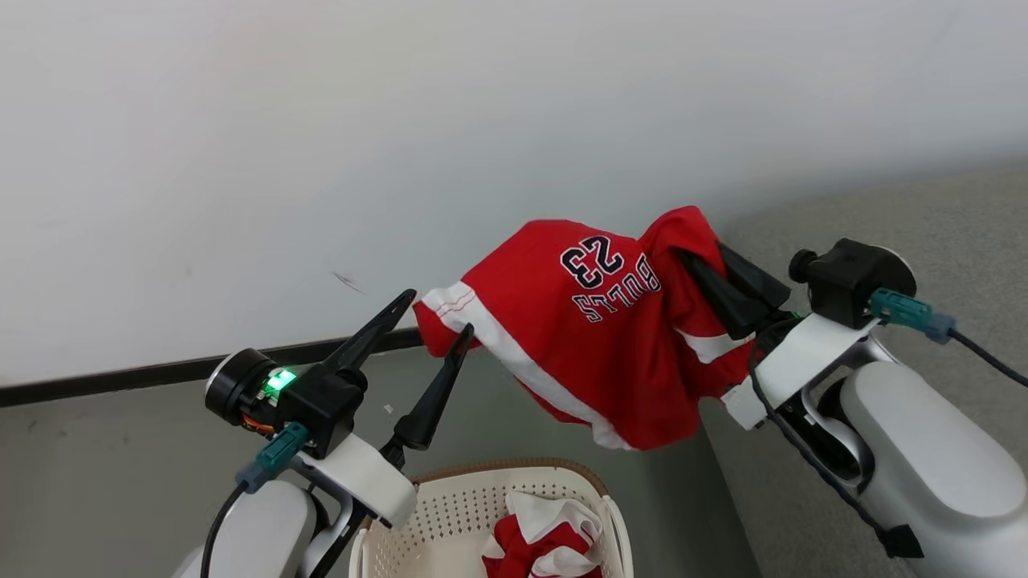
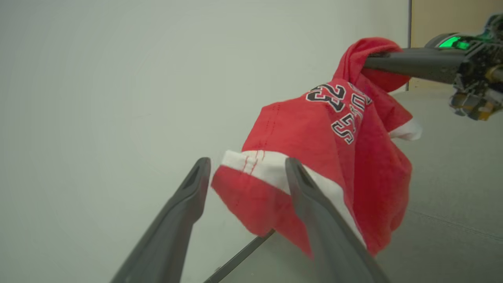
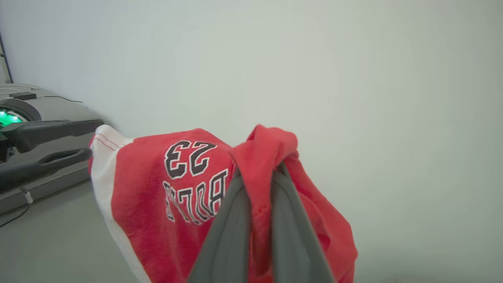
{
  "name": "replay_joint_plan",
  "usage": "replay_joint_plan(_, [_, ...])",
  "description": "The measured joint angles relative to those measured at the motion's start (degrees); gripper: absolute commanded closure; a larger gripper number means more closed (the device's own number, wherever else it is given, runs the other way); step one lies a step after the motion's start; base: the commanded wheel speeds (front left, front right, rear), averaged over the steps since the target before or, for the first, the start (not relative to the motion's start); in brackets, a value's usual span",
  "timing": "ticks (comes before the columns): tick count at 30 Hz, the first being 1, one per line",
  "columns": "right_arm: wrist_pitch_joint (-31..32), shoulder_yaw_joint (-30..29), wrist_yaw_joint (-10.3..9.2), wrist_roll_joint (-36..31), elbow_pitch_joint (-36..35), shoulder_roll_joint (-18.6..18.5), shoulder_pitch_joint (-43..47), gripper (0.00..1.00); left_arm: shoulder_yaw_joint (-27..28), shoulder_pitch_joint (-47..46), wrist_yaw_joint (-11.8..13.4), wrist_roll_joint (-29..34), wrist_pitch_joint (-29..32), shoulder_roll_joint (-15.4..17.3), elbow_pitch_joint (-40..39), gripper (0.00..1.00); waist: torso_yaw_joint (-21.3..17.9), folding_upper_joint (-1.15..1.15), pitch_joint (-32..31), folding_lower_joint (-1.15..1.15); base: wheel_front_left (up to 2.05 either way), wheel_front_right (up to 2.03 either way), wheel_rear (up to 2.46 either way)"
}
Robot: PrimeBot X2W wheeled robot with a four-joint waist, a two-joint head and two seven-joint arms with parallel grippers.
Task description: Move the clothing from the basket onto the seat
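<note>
One red jersey [image 1: 594,345], printed with "23", hangs in the air above the basket, and my right gripper [image 1: 695,261] is shut on a bunched fold at its top [image 3: 261,171]. The jersey's white-banded lower corner [image 2: 259,165] reaches in between the spread fingers of my left gripper [image 1: 438,317], which stands open [image 2: 247,163]. The cream basket [image 1: 450,514] sits at the bottom of the head view with the second red-and-white jersey [image 1: 546,542] crumpled inside. The grey seat [image 1: 923,217] lies to the right, behind and under my right arm.
A white wall [image 1: 401,120] rises straight ahead, with a dark baseboard [image 1: 120,377] along the grey-green floor [image 1: 96,466]. The seat's edge [image 1: 747,514] runs down beside the basket's right side.
</note>
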Motion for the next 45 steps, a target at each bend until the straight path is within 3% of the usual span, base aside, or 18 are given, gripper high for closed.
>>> replay_joint_plan(6, [0.00, -7.05, 0.00, -1.47, -2.34, -2.18, 2.24, 1.00, -1.70, 1.17, -0.48, -1.38, -0.86, -1.19, 0.36, 0.00, -1.51, 0.00, -0.09, 0.00, 0.00, 0.00, 0.00])
replay_joint_plan(18, [0.00, -15.27, 0.00, -4.44, -4.44, -4.94, 10.95, 1.00, -6.82, 3.12, -1.42, -2.04, -2.04, -3.92, 0.60, 0.00, -5.09, 0.00, -0.48, 0.00, 0.00, 0.00, 0.00])
replay_joint_plan(45, [0.00, -28.95, -0.01, -8.38, -12.01, -4.86, 25.33, 1.00, -14.08, 3.35, -2.41, -3.44, -3.38, -6.72, 1.12, 0.00, -16.33, 0.00, -1.17, 0.00, 0.00, 0.00, 0.00])
